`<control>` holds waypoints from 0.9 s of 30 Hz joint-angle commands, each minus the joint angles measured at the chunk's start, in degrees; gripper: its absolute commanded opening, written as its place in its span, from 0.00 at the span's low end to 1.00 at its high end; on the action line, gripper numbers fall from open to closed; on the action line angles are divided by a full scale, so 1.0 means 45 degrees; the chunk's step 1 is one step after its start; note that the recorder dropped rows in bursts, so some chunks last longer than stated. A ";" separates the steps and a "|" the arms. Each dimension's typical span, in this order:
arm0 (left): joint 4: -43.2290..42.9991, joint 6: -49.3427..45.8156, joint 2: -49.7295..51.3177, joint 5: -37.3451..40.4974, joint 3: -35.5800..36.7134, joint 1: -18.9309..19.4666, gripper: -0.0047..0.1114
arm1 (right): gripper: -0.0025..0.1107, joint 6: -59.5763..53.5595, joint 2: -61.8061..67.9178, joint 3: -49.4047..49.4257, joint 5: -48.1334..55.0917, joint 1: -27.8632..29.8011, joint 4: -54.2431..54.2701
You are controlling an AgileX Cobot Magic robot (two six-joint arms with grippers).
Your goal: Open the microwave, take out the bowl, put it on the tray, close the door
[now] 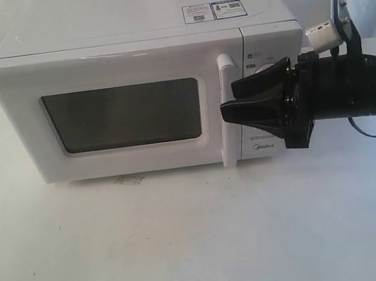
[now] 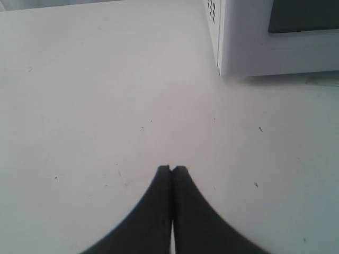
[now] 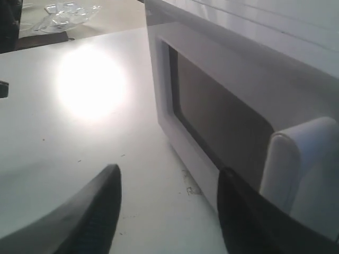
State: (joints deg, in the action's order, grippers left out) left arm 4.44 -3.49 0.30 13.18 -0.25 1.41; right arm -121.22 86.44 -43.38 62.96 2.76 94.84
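the right arm reached in level from the right side of the exterior view, its black forearm lying flat above the table [image 1: 187, 237] and its wrist hiding much of the control panel. the right gripper [image 1: 230, 102] pointed at the handle [image 1: 230, 152], jaws spread wide with nothing between them. in the right wrist view one finger [image 3: 238, 211] sat just beside the handle, which stood outside the gap; whether they touched could not be told.

the left gripper [image 2: 171, 169] hung over bare table with its jaws pressed together, empty, well apart from the oven's lower corner.

the microwave [image 1: 124, 24] stood on the table with stickers [image 1: 214, 10] on top. the door [image 1: 26, 120] lay flush and closed, and its dark window [image 1: 126, 115] let nothing inside be made out. a clear glassy thing [image 3: 69, 11], too blurred to name, lay beyond the table's far edge.
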 commanded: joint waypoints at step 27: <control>0.0048 -0.0006 -0.0067 0.0023 0.0056 0.0032 0.04 | 0.48 -0.0239 0.1934 -0.1348 -0.0599 0.0136 0.1136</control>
State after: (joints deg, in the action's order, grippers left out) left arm 4.44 -3.49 0.30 13.18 -0.25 1.41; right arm -121.30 94.29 -48.46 58.93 3.37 99.60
